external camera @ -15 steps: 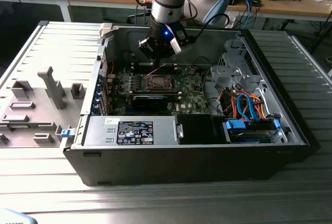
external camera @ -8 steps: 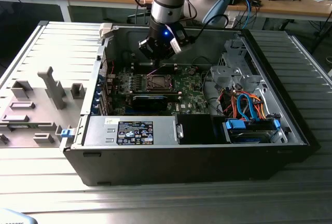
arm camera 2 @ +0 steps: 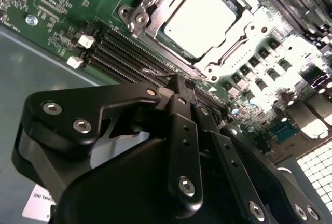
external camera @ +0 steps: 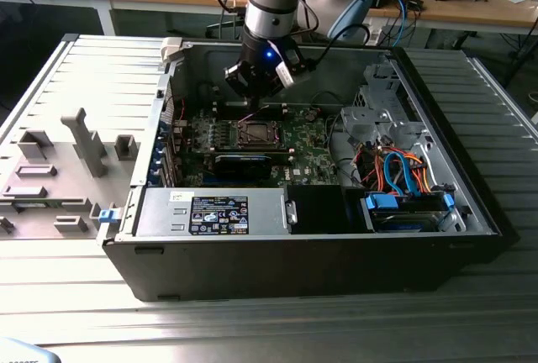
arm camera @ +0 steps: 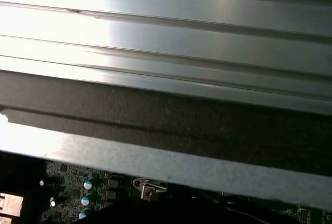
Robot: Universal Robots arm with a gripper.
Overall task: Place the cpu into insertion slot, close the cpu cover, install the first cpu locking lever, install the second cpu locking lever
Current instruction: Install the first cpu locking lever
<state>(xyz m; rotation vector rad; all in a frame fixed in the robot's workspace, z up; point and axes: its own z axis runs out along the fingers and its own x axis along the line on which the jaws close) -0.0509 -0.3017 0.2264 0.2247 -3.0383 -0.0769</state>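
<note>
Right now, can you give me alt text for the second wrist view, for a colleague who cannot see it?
The cpu sits in the insertion slot with the silvery cpu cover closed around it, on the green circuit board. The black gripper fills the foreground, its fingers together beside the socket, next to long black slots.

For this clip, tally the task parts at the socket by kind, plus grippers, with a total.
Silvery-grey square cpu, seated in the slot: 1
Silver-rimmed square insertion slot in the green board: 1
Thin silvery metal cpu cover, closed around the chip: 1
Black gripper, fingers together beside the socket: 1
Total: 4
</note>
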